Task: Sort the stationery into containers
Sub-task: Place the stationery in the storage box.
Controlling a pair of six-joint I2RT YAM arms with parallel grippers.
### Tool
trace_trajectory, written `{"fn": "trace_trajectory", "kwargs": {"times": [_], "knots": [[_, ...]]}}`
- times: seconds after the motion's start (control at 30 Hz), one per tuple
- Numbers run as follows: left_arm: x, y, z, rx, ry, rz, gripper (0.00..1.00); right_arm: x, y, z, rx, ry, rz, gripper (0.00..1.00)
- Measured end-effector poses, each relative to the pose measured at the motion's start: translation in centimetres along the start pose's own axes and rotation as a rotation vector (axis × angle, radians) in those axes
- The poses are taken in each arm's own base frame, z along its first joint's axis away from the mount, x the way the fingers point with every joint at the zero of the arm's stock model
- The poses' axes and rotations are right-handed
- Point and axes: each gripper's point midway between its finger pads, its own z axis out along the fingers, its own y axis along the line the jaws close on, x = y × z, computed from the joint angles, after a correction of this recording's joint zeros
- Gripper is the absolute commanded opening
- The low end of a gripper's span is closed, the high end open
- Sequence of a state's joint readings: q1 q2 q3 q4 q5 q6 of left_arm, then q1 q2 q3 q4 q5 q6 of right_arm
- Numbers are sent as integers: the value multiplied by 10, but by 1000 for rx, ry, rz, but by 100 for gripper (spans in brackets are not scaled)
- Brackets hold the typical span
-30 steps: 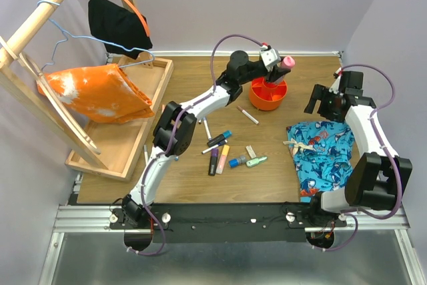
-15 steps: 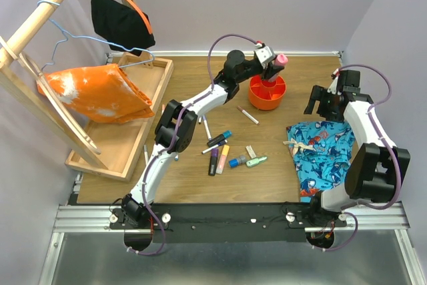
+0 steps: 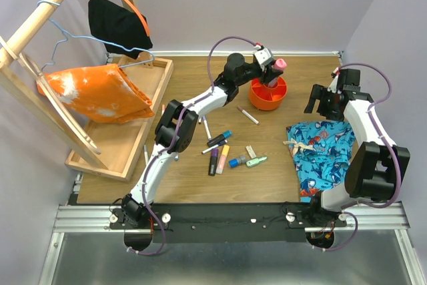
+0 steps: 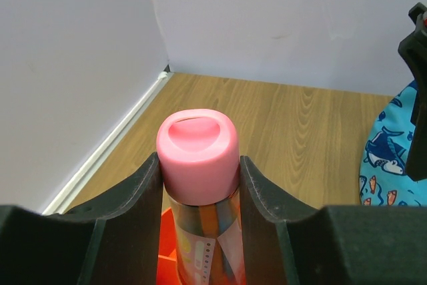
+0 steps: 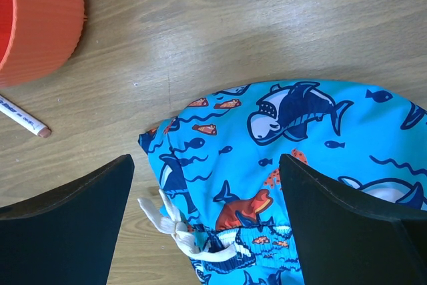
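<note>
My left gripper (image 3: 272, 71) is shut on a pink-capped marker (image 3: 278, 66), held upright with its lower end inside the orange-red pot (image 3: 268, 93). The left wrist view shows the marker's pink cap (image 4: 198, 153) clamped between my fingers (image 4: 137, 198), with the pot's rim (image 4: 167, 248) below. My right gripper (image 3: 325, 100) is open and empty, hovering over the wood and the edge of the shark-print cloth (image 5: 293, 165). On the table lie a white pen (image 3: 247, 115) and several markers and pens (image 3: 220, 155), among them a green one (image 3: 256, 161).
Blue shark-print shorts (image 3: 321, 153) lie at the right. A light-wood tray (image 3: 137, 135) sits at the left under a wooden rack with an orange cloth (image 3: 100, 91) and a black cloth (image 3: 117, 26) on hangers. The pot (image 5: 37, 21) and a pen tip (image 5: 23, 118) show in the right wrist view.
My left gripper has shifted left and lowered the pink marker further into the pot. The right arm has barely moved.
</note>
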State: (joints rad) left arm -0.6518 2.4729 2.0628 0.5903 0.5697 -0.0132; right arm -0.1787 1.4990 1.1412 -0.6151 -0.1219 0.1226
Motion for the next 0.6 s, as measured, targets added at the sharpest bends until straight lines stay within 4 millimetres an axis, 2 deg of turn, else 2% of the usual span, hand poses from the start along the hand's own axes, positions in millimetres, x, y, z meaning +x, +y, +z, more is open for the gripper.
{"fn": "trace_trajectory", "kwargs": {"times": [0.03, 0.2, 0.23, 0.27, 0.37, 0.6], "knots": [[2, 0, -1, 0, 4, -3, 27, 0, 0, 0, 0, 0, 0, 97], [11, -2, -3, 3, 20, -12, 52, 0, 0, 0, 0, 0, -1, 97], [12, -3, -3, 4, 21, -10, 58, 0, 0, 0, 0, 0, -1, 97], [12, -3, -3, 5, 23, -10, 71, 0, 0, 0, 0, 0, -1, 97], [16, -3, -4, 7, 28, 2, 91, 0, 0, 0, 0, 0, -1, 97], [22, 0, -10, -20, 45, 28, 97, -1, 0, -1, 0, -3, -3, 97]]}}
